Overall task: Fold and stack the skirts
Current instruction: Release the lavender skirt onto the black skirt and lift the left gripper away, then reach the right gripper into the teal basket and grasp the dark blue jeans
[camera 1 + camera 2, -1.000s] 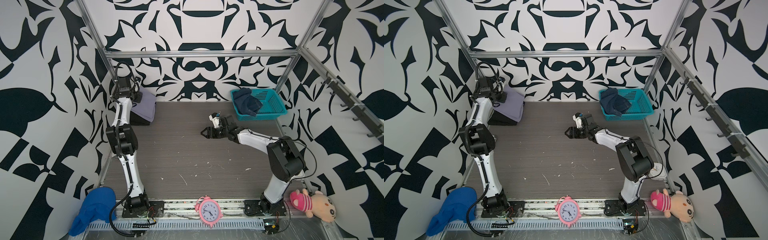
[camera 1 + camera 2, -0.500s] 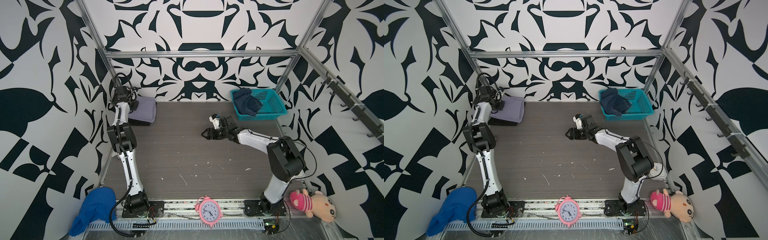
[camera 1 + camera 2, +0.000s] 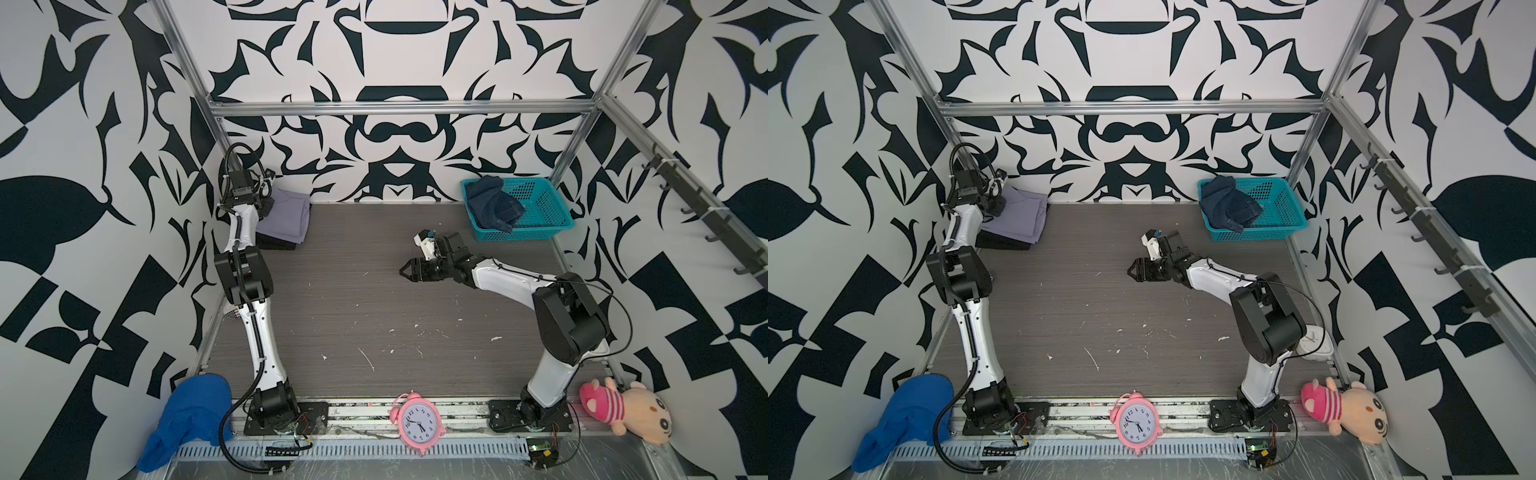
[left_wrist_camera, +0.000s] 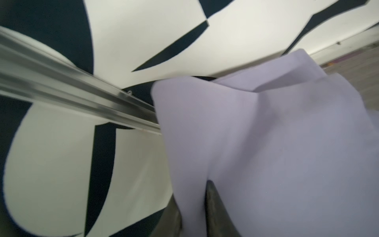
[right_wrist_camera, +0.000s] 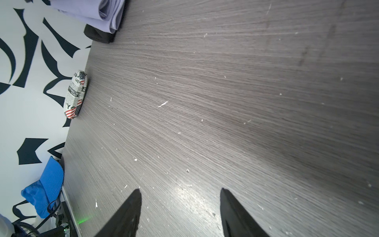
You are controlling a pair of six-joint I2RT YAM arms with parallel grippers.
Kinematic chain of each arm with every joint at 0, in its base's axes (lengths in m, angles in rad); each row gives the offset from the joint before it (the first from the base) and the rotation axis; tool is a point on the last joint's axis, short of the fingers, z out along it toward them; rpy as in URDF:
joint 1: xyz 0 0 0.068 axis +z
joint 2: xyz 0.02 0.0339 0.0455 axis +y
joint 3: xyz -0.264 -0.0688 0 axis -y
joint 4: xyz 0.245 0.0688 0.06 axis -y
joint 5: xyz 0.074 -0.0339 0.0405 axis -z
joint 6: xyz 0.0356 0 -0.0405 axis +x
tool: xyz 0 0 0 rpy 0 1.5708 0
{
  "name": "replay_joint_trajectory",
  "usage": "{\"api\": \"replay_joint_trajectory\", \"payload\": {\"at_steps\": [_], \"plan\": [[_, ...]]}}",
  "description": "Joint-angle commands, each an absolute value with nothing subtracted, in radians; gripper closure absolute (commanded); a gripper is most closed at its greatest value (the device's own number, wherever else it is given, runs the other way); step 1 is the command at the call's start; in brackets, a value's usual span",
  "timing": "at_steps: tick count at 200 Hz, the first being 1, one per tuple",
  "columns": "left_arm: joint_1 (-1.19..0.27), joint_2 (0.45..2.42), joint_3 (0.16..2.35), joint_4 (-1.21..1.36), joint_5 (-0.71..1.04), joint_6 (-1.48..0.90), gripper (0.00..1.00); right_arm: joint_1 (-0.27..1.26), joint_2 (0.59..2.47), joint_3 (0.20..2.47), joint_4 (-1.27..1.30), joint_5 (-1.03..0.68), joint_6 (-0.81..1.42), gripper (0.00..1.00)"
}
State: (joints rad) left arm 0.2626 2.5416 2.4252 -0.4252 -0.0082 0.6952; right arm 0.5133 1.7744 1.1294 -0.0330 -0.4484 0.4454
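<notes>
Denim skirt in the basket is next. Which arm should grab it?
Right. The right gripper hangs open over the bare table, nearer the teal basket holding the denim skirt. The left gripper is in the far-left corner, lavender skirt between its fingers.

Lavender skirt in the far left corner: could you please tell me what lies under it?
A folded black skirt lies under the lavender skirt; only its front edge shows in both top views. The rest is covered, so anything else beneath cannot be seen.

Left pincer (image 4: 191,188) reaches far back; right pincer (image 3: 404,271) hovers, jaws spread.
</notes>
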Motion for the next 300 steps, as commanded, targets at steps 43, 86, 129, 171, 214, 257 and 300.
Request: {"api": "replay_joint_trajectory", "payload": {"at_steps": [43, 86, 129, 171, 214, 257, 300], "plan": [[0.272, 2.535, 2.468, -0.256, -0.223, 0.622, 0.04, 0.524, 1.742, 1.164, -0.013, -0.442, 0.439, 0.35], [0.249, 2.343, 2.336, -0.223, -0.168, 0.467, 0.03, 0.527, 1.744, 1.160, 0.007, -0.441, 0.442, 0.36], [0.162, 1.962, 1.858, 0.044, -0.006, 0.267, 0.00, 0.526, 1.714, 1.163, 0.023, -0.389, 0.412, 0.32], [0.055, 1.658, 1.395, 0.325, 0.089, -0.061, 0.01, 0.524, 1.674, 1.195, 0.016, -0.301, 0.354, 0.26], [-0.215, 1.563, 1.203, 0.271, 0.018, -0.059, 0.01, 0.427, 1.615, 1.261, -0.030, -0.217, 0.339, 0.19], [-0.469, 1.733, 1.285, 0.257, 0.052, -0.136, 0.01, 0.208, 1.641, 1.391, -0.130, -0.129, 0.398, 0.17], [-0.626, 1.945, 1.499, 0.163, 0.036, -0.095, 0.01, 0.092, 1.711, 1.504, -0.209, -0.022, 0.362, 0.16]]}}
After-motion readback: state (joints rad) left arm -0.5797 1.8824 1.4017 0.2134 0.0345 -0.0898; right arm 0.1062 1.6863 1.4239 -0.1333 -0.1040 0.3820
